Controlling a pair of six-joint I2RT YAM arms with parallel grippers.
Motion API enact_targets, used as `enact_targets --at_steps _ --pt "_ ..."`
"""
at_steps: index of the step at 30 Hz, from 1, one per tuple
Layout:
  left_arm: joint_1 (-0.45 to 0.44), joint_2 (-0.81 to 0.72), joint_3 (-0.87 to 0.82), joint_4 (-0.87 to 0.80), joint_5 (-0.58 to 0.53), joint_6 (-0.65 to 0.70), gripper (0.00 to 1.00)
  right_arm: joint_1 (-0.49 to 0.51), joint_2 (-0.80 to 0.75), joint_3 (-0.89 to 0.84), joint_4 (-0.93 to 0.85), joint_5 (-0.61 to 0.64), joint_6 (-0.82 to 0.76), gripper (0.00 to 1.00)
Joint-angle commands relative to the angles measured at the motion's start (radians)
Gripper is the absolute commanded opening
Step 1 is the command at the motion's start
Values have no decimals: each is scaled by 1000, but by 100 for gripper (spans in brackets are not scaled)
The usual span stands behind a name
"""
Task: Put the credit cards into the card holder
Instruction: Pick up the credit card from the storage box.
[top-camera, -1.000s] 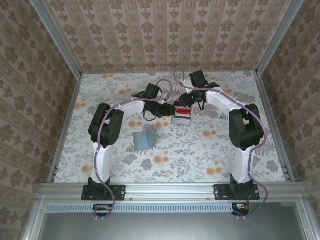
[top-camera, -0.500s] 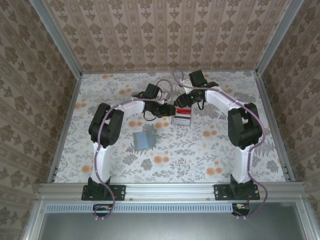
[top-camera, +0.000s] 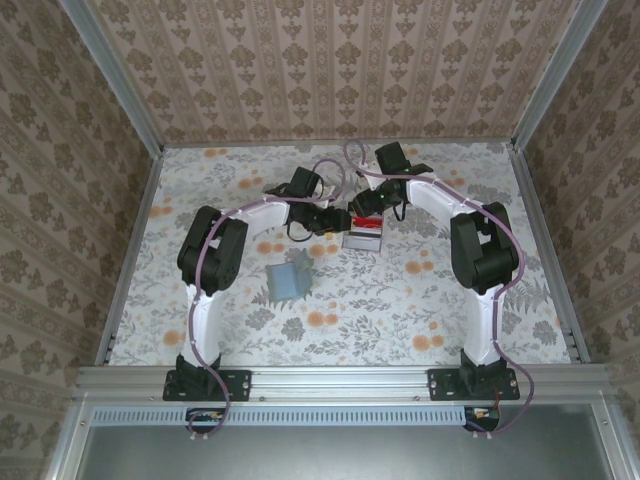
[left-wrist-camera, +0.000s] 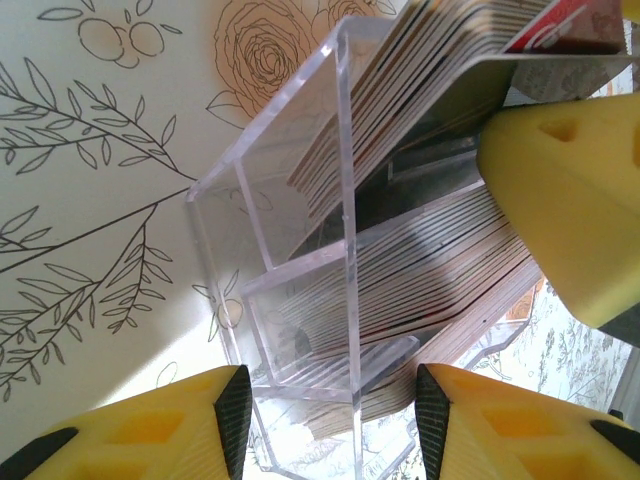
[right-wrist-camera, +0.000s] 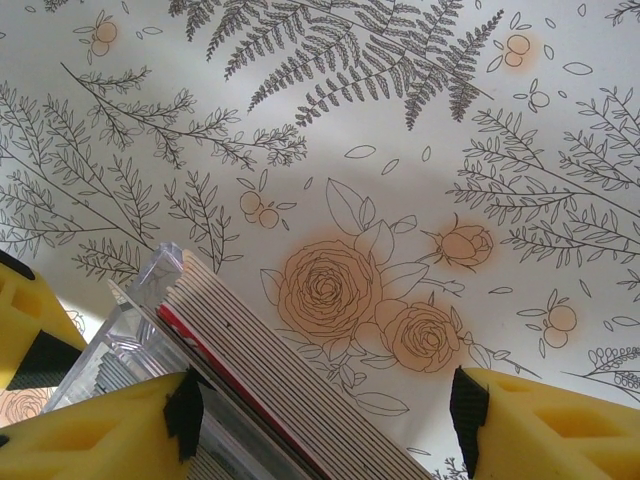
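The credit cards (left-wrist-camera: 420, 290) stand on edge in two packed rows inside a clear box (left-wrist-camera: 345, 150), which sits on the flowery table (right-wrist-camera: 400, 130) a little above the middle of the top view. Most cards look pale at the edges, and one red card (right-wrist-camera: 215, 360) sits among them. The left gripper (left-wrist-camera: 332, 420) pinches the near end of the clear box, with one yellow finger on each side at the bottom of its wrist view. The right gripper (right-wrist-camera: 325, 410) is spread wide. One of its fingers (right-wrist-camera: 100, 435) touches the stack of cards at the lower left of its wrist view, and the other finger is far off at the lower right, over bare table. In the top view both grippers meet at the box from either side. The card holder (top-camera: 288, 281), a small grey-blue wallet, lies by itself on the table, lower and to the left of the box, well apart from it.
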Motion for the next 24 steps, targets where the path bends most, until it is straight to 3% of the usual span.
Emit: enact_targets --at_steps 1,24 --pt "9 64 -32 -68 -63 -9 48 -20 -18 -2 11 65 16 68" --pt "9 72 -41 -55 -57 -17 48 -23 -79 -39 64 81 37 57"
